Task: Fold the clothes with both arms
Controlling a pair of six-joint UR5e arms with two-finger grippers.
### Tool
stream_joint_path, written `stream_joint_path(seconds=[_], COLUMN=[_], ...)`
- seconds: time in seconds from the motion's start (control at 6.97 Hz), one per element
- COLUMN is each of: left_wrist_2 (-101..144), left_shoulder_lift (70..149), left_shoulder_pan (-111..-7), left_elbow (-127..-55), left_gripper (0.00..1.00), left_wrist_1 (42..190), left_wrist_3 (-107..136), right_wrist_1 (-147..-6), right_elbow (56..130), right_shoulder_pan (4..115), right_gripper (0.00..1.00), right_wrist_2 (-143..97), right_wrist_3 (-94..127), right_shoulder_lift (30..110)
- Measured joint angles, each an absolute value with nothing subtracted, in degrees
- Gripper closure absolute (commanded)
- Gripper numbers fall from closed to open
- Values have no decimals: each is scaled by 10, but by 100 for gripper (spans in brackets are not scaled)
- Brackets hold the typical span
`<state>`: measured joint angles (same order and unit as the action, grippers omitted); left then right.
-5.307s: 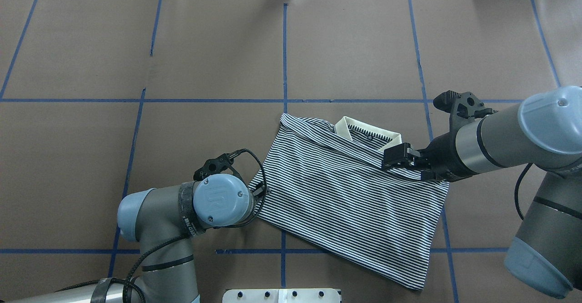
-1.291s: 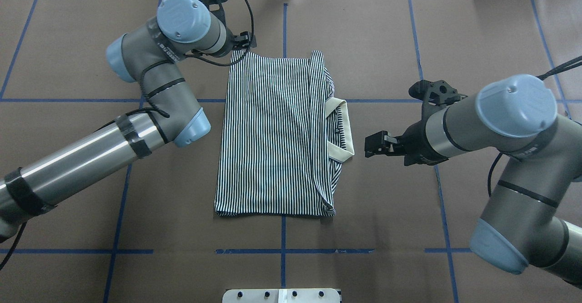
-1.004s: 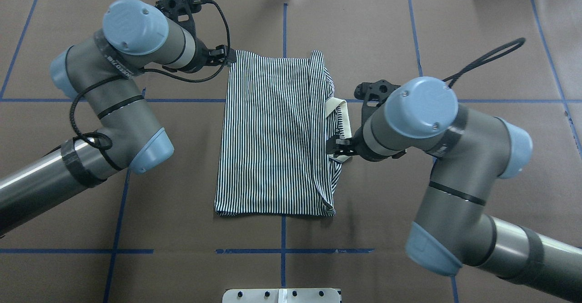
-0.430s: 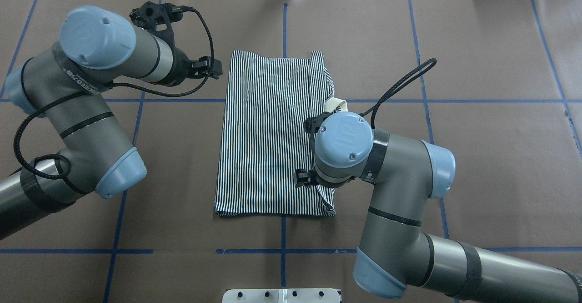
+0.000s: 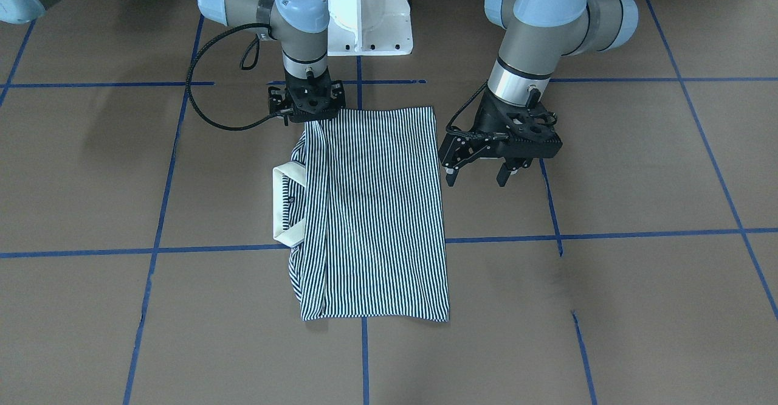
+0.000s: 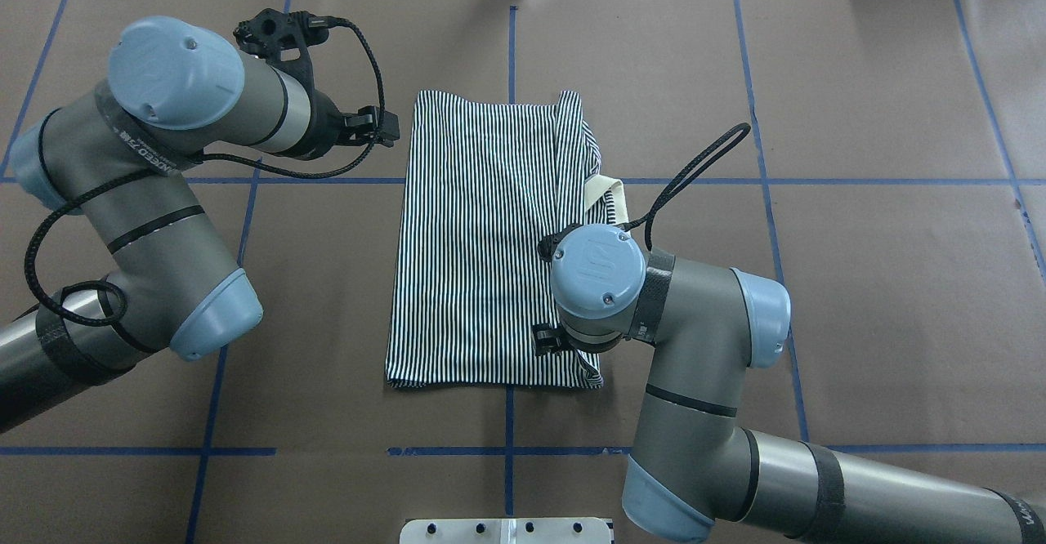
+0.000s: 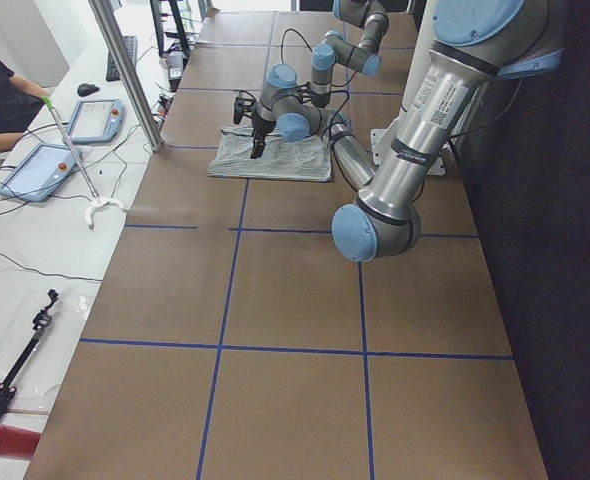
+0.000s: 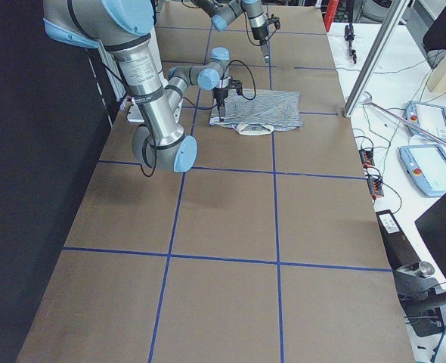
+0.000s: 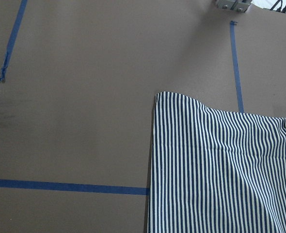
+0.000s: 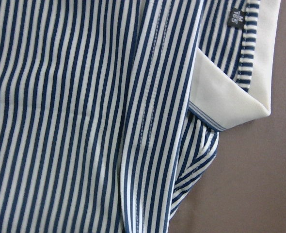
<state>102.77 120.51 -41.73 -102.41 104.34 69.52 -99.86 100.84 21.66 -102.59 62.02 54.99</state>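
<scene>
Polo shirt lying folded flat at centre of table.
You're seeing its cream collar sticking out on robot's R side. L gripper is hovering just beside shirt's L edge, jaws spread wide, nothing btwn them. R gripper is pointing down at shirt's robot-side R corner; its jaws are wide open.

Brown table, blue tape grid; folded striped polo shirt lying flat.

A small dark tag inside the cream collar of the navy-and-white striped polo shirt read "M 165", turned sideways. The light-blue joint cap of the grey right arm bore a "UR" logo.
</scene>
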Motion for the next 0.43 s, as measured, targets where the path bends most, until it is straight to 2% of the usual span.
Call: stream_joint_path(seconds=[0.43], left_wrist_2=[1028], left_shoulder_lift=[1205], left_shoulder_pan=[-416], left_elbow=[-1019], left_gripper=[0], left_wrist_1=[1045], left_wrist_3=[695], right_wrist_1=[-999], right_elbow=[997], right_shoulder_pan=[215], right_gripper=[0], right_wrist_2=[-1029], right_wrist_3=[620], right_shoulder_lift=[553])
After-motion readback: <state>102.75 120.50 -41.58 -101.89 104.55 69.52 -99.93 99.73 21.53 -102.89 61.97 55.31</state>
